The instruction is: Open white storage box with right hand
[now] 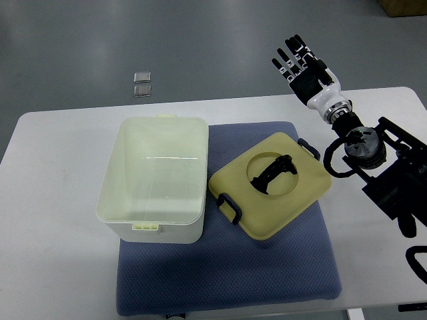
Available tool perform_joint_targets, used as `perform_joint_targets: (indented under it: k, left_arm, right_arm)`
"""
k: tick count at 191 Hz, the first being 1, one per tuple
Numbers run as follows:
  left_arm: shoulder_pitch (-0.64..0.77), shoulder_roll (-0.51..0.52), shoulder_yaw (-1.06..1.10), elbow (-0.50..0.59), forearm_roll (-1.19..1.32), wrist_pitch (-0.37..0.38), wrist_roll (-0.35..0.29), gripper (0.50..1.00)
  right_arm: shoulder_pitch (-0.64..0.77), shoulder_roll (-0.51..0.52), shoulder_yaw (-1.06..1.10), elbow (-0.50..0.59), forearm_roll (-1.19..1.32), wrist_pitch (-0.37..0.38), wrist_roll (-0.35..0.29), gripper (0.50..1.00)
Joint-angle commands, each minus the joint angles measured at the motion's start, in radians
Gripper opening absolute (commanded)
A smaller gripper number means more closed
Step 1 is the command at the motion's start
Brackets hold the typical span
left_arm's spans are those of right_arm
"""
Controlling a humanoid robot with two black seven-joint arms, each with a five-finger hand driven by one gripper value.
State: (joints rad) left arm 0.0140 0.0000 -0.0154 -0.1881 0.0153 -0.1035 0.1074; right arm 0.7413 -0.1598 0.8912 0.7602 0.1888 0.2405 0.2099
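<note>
Right hand (301, 68) raised past the far right table edge, fingers spread, holding nothing. Box (155, 177) sits well to its left and nearer the robot, already open, inside looks empty. Lid (270, 185) lies flat on the blue mat (227, 273) between hand and box, just beside the box's right wall, turned at an angle, black handle up. Lid is below-left of the hand, well apart. Opening looks done. Left arm not seen.
</note>
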Motion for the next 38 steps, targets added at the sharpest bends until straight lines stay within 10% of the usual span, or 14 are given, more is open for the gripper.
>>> perform_joint_targets:
  k: [1, 38]
  left_arm:
    - [0.0, 0.0, 0.0, 0.001, 0.0, 0.001, 0.0, 1.0]
    - [0.0, 0.0, 0.0, -0.001, 0.0, -0.001, 0.0, 1.0]
  right_arm:
    - [-0.02, 0.003, 0.003, -0.001, 0.003, 0.002, 0.0, 0.926]
    - [-0.045, 0.003, 0.003, -0.004, 0.003, 0.029, 0.002, 0.924]
